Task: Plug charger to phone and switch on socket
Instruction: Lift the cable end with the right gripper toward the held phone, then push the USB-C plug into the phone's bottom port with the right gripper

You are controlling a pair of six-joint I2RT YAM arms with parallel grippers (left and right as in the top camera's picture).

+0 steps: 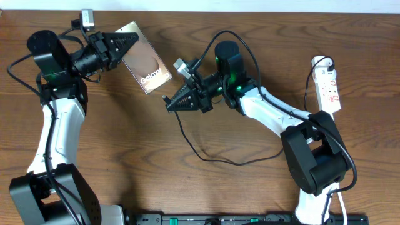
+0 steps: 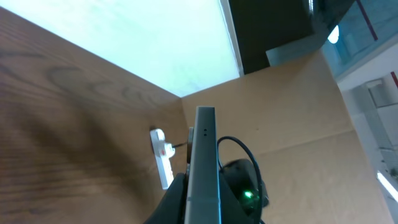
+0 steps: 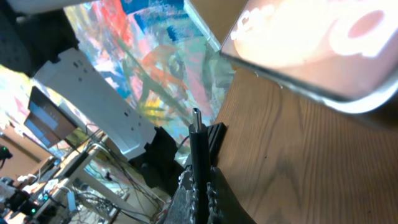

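Observation:
My left gripper (image 1: pixel 129 41) is shut on the phone (image 1: pixel 145 56), a glossy brownish slab with white "Galaxy" text, held at the upper left. In the left wrist view the phone (image 2: pixel 204 162) shows edge-on between the fingers (image 2: pixel 203 208). My right gripper (image 1: pixel 169 103) is shut on the charger's black plug tip (image 3: pixel 196 124), a short way below and right of the phone's lower end. The charger cable (image 1: pixel 206 156) trails back across the table. The phone's face (image 3: pixel 311 43) shows at the top of the right wrist view. The white socket strip (image 1: pixel 329 87) lies at the far right.
The socket strip also shows in the left wrist view (image 2: pixel 161 155). Its black cord (image 1: pixel 315 62) loops at the strip's far end. A black bar (image 1: pixel 250 219) runs along the table's front edge. The wooden table (image 1: pixel 125 137) carries nothing else in view.

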